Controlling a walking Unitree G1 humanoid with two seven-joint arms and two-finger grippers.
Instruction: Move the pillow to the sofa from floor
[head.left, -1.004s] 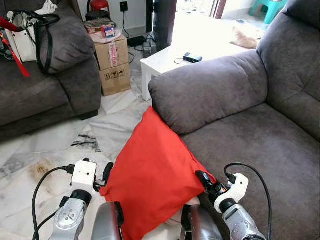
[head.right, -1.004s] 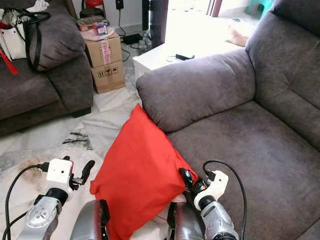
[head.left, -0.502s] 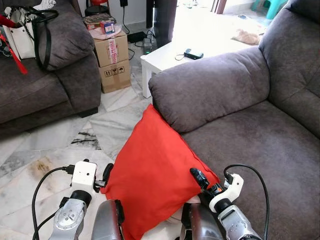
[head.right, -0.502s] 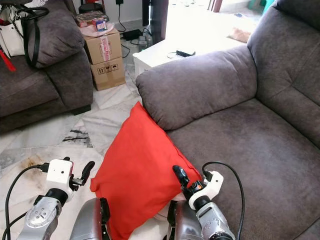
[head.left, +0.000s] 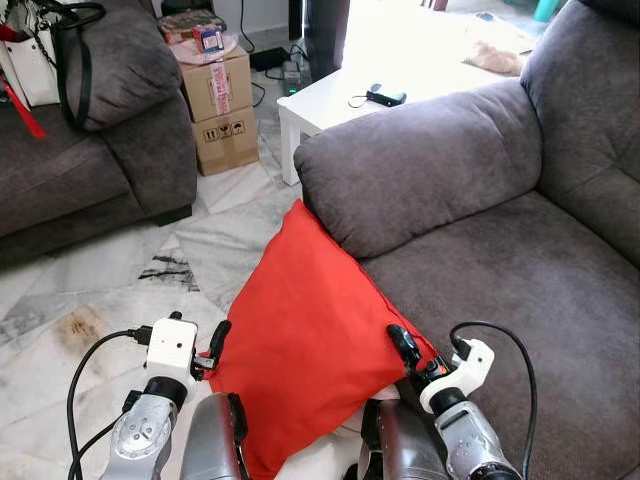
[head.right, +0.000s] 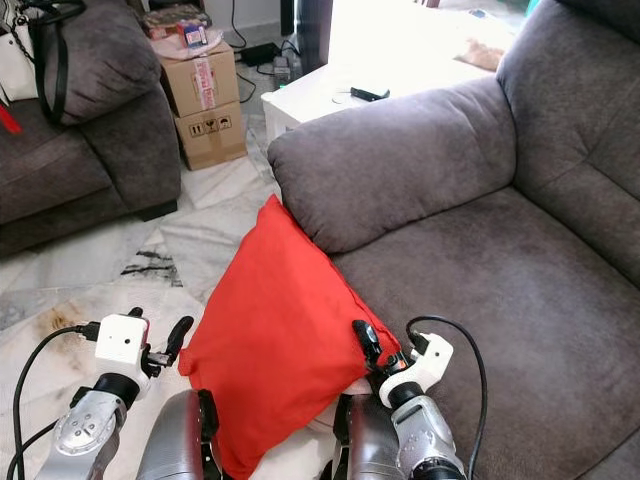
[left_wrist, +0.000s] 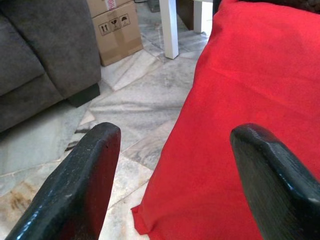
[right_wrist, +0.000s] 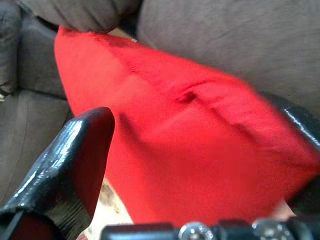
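Marble floor (head.left: 90, 300) under red pillow (head.left: 305, 340) leaning on grey sofa (head.left: 480, 250); both tools released.

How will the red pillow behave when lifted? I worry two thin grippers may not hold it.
The red pillow looks soft: its cloth creases and bulges against the sofa, so it will probably sag between the left gripper and right gripper. It is likely light for its bulk. Its fabric seems matte, so probably not slippery.

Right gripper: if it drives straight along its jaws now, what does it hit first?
Most likely the red pillow: the right gripper has open jaws straddling its corner, with the grey sofa behind. Depth is unclear.
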